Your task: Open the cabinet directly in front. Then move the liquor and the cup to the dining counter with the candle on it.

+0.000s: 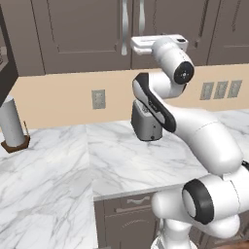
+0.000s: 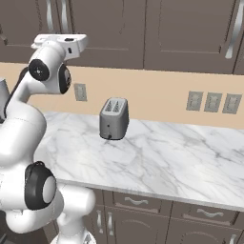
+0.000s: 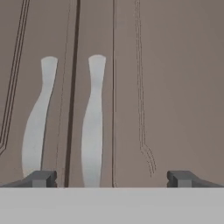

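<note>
The cabinet [image 1: 82,29] [image 2: 100,28] stands shut, its two dark grey-brown doors meeting at a dark seam. In the hand view, its two curved silver handles [image 3: 37,127] [image 3: 92,127] hang either side of that seam on the door fronts [image 3: 175,87]. My gripper [image 3: 111,179] is open and empty, facing the doors at close range, with the right handle between its fingertips [image 3: 41,178]. My white hand [image 1: 146,46] [image 2: 62,42] is raised level with the lower ends of the handles [image 1: 125,22] [image 2: 63,14]. The liquor and the cup are hidden. The dining counter is out of view.
A grey toaster [image 1: 145,121] [image 2: 114,118] sits on the marble worktop [image 1: 58,165] [image 2: 181,152] below the hand. A paper towel roll [image 1: 10,121] stands at the far left. Wall outlets [image 2: 212,102] line the beige backsplash. Drawer fronts [image 2: 138,202] run under the worktop edge.
</note>
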You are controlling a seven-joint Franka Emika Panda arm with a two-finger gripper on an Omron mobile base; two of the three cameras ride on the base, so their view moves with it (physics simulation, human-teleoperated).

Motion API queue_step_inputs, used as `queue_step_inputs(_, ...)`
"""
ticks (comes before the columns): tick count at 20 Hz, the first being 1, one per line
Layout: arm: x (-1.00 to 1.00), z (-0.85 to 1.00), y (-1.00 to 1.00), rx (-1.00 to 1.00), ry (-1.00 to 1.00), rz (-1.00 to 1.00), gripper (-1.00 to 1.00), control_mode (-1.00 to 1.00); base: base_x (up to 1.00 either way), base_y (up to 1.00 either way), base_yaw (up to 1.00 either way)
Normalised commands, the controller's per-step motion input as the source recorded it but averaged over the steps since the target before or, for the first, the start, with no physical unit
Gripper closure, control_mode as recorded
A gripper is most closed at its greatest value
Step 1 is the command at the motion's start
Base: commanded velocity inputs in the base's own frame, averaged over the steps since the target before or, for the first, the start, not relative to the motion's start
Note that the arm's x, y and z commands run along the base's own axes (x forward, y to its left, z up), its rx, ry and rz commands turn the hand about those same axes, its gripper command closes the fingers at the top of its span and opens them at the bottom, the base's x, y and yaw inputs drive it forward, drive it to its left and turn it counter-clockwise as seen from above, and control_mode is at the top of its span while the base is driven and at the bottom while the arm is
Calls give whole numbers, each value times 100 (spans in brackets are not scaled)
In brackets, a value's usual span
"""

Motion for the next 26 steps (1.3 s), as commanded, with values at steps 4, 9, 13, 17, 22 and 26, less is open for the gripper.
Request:
queue_step_inputs(4, 37, 0, 5, 0, 1, 0, -100, -100, 0, 0, 0)
queue_step_inputs(9, 39, 0, 7, 0, 1, 0, -100, -100, 0, 0, 0)
queue_step_inputs(13, 40, 0, 9, 0, 0, 0, -100, -100, 0, 0, 0)
queue_step_inputs(17, 41, 0, 9, 0, 0, 0, -100, -100, 0, 0, 0)
queue_step_inputs(22, 42, 0, 9, 0, 1, 0, -100, -100, 0, 0, 0)
queue_step_inputs(26, 39, 0, 14, 0, 2, 0, 100, -100, 0, 0, 0)
